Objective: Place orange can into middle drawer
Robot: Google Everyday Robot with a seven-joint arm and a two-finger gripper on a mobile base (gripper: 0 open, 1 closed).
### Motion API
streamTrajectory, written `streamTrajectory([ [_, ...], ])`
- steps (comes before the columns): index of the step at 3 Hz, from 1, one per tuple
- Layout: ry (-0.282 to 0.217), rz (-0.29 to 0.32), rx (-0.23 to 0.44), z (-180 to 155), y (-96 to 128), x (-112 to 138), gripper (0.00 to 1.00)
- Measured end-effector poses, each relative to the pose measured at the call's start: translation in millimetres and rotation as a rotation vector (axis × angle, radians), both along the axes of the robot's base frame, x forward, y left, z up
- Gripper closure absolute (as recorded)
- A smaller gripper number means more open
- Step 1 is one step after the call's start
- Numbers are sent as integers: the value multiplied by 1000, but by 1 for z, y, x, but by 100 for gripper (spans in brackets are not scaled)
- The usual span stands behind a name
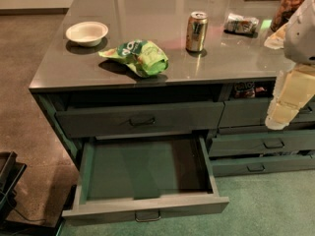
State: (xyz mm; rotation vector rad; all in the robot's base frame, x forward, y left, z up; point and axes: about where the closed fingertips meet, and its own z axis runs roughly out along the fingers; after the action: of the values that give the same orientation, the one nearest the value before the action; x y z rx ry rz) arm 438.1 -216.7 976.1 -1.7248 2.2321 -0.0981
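The orange can (pixel 196 31) stands ungrasped on the bench (pixel 147 9), middle drawer (pixel 142 171) open; the tool (pixel 283 109) (grip state indiscernible) hangs at right.

Grey surface (pixel 147 9), bowl (pixel 87 32) at left, green bag (pixel 140 57) near front, can (pixel 197 31) upright right of it, another can on its side farther right, gripper (pixel 278 121) below right edge.

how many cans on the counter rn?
2: the orange can stands upright on the counter, right of the green bag; another lies on its side farther right. The arm may hide more at right; the gripper hangs by the right drawers.
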Motion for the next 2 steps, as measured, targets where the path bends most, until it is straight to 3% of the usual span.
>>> streamTrajectory([
  [2,-26,-6,8,5,-5,15,0],
])
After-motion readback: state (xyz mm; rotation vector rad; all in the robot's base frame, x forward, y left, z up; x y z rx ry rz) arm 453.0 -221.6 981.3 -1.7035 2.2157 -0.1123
